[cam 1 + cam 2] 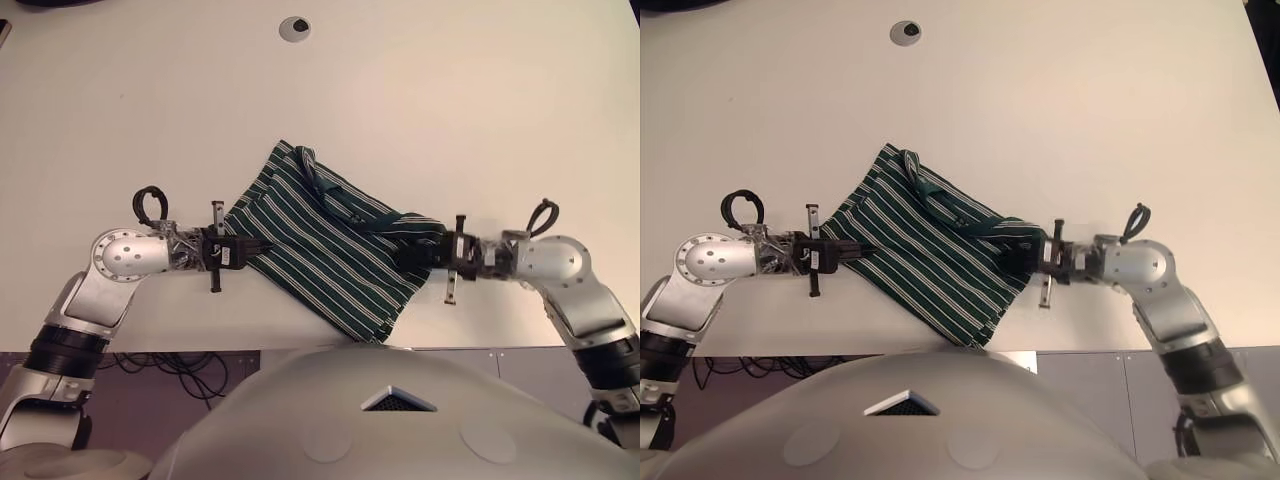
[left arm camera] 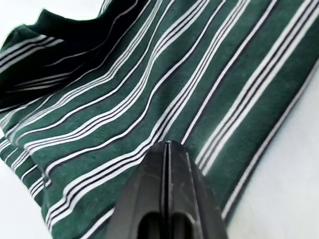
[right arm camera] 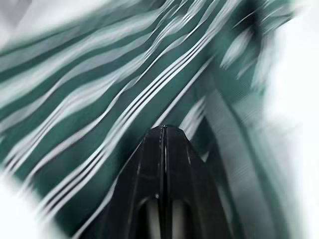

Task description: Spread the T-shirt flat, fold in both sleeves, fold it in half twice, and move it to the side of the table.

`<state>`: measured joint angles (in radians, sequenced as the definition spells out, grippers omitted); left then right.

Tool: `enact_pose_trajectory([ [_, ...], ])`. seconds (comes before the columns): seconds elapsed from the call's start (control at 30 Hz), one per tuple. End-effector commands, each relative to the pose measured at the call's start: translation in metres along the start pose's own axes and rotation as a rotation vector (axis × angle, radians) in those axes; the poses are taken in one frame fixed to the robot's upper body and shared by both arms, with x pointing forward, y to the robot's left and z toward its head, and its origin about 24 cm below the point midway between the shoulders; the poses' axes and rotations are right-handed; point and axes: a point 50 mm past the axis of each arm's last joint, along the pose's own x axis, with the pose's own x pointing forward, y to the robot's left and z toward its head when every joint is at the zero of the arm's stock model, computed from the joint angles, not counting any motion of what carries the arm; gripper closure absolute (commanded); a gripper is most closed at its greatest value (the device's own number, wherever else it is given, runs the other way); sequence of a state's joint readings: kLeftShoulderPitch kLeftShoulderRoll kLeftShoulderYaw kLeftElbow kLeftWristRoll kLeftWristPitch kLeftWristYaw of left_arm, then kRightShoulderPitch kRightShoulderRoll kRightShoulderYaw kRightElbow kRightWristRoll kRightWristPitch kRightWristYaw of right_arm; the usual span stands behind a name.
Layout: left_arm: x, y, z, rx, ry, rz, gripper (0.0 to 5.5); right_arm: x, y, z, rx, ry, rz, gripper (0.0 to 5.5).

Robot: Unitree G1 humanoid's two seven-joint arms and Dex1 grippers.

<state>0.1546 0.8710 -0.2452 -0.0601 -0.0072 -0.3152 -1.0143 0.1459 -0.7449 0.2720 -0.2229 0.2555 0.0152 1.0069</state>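
Spreading it well likely means pulling evenly outward, low over the white counter, without letting the cloth slip. The left hand, fingers pressed together, pinches the left edge of the green white-striped cotton T-shirt, which lies bunched mid-frame. The right hand clamps its right edge.

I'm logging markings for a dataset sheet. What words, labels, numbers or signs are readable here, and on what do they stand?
Nothing here can be read as text.
The T-shirt: green with white stripes, no print visible.
The left gripper: a small pale patch on its body, too small to read.
The right gripper: no legible marking.
The table: no lettering or signs.
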Motion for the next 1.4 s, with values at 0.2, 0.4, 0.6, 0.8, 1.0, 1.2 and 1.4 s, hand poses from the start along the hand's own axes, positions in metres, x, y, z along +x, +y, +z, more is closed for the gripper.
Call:
enact_pose_trajectory([
  [0.2, 0.009, -0.002, -0.005, 0.007, 0.013, -0.024, 5.5, 0.052, -0.004, 0.014, 0.05, -0.102, -0.069, 5.48],
  [0.4, 0.012, -0.002, -0.005, 0.0, 0.008, -0.032, 5.5, 0.067, 0.009, 0.004, 0.025, -0.089, -0.036, 5.48],
  [0.6, 0.012, -0.004, -0.008, -0.009, 0.021, -0.049, 5.5, 0.051, -0.031, -0.007, -0.009, -0.05, -0.29, 5.48],
  [0.8, 0.014, -0.003, -0.011, -0.01, 0.028, -0.05, 5.5, 0.037, -0.053, -0.012, -0.001, -0.033, -0.426, 5.48],
  [1.0, 0.013, 0.013, -0.008, -0.002, 0.017, 0.023, 5.5, 0.043, -0.029, -0.026, -0.028, 0.048, -0.264, 5.48],
  [1.2, 0.007, 0.045, -0.015, 0.065, 0.101, 0.007, 5.5, 0.041, -0.008, -0.031, -0.093, 0.113, -0.111, 5.48],
  [1.4, 0.015, 0.085, -0.013, 0.13, 0.119, 0.049, 5.5, 0.031, 0.015, -0.043, -0.153, 0.247, 0.006, 5.48],
])
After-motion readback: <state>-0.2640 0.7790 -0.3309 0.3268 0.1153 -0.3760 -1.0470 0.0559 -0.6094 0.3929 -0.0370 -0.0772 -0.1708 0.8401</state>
